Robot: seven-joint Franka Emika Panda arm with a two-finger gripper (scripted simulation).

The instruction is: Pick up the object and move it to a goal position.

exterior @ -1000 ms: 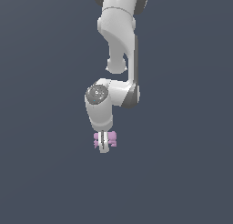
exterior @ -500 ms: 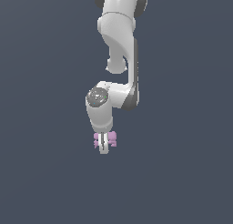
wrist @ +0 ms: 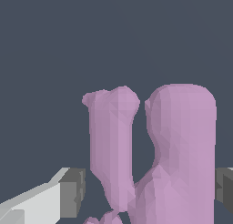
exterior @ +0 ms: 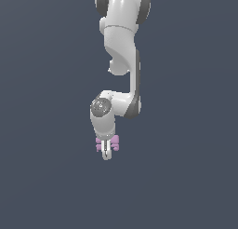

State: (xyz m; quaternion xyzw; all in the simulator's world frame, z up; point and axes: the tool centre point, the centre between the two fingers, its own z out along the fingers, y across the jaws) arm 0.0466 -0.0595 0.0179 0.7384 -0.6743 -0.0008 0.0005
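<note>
The pale pink-lilac object [exterior: 115, 143] sits between the fingers of my gripper [exterior: 106, 151], not yet held, against the plain dark background. Its pink lobes stick out on both sides of the white fingers. In the wrist view the object [wrist: 179, 145] sits between the two grey pads [wrist: 73, 191], clear of the left one, with two stubby prongs pointing away from the camera. My gripper [wrist: 150, 191] is still open around it. No goal marker shows in either view.
Only the white arm [exterior: 122, 46] hangs down from the top of the exterior view. Everything around it is uniform dark grey with no visible surface or edge.
The arm's wrist and gripper have sunk slightly in the exterior view. There is no grip on the object yet.
</note>
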